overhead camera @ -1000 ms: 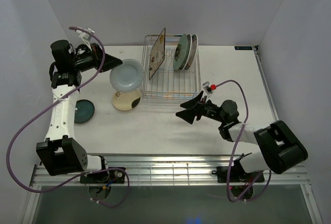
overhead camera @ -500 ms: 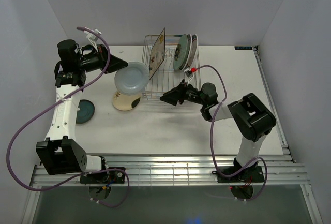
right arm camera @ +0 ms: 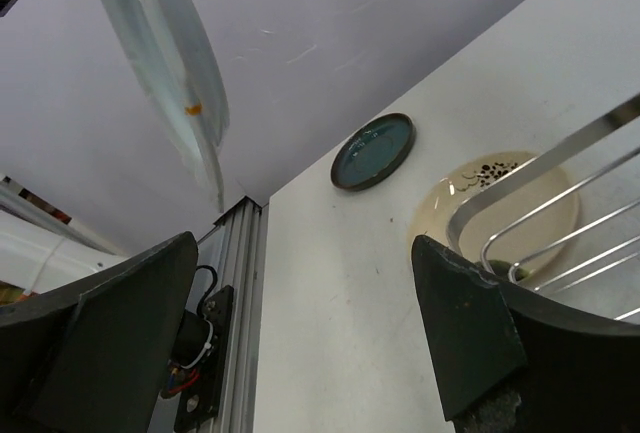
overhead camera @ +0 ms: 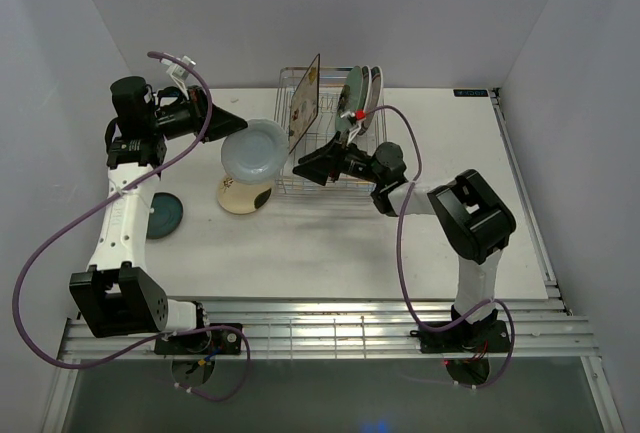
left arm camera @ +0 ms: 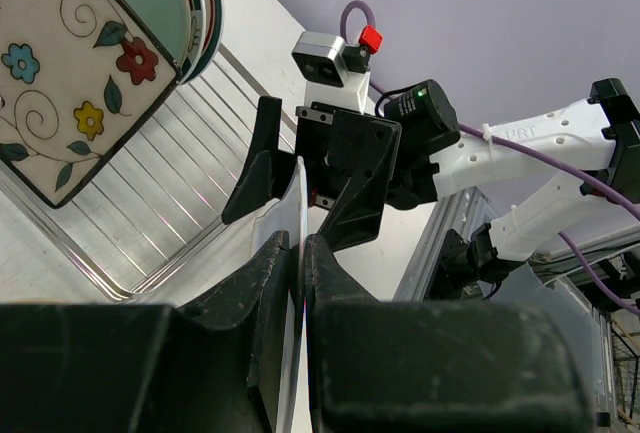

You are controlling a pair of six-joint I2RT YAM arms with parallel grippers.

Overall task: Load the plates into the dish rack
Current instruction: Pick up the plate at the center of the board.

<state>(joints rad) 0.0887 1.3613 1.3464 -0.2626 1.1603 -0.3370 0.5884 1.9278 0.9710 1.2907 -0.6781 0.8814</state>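
On the table lie one dark teal round plate (overhead camera: 162,215) and one cream round plate (overhead camera: 245,196). Above them the left gripper (overhead camera: 232,125) is clenched on one blue-grey round plate (overhead camera: 255,150); only the left wrist view shows the pinched rim. The right gripper (overhead camera: 305,165) gapes empty just beside it. The silver wire dish rack (overhead camera: 330,191) holds four upright: one square floral plate (overhead camera: 305,103), one pale green plate (overhead camera: 352,101) and two white plates with teal-red rims (overhead camera: 372,88).

Readable text: none in any view.
Table sticker (overhead camera: 470,93): dark strip at the far edge with teal marks, too small to read.
Right arm (left arm camera: 520,136): faint grey lettering on the white link, blurred, not legible.
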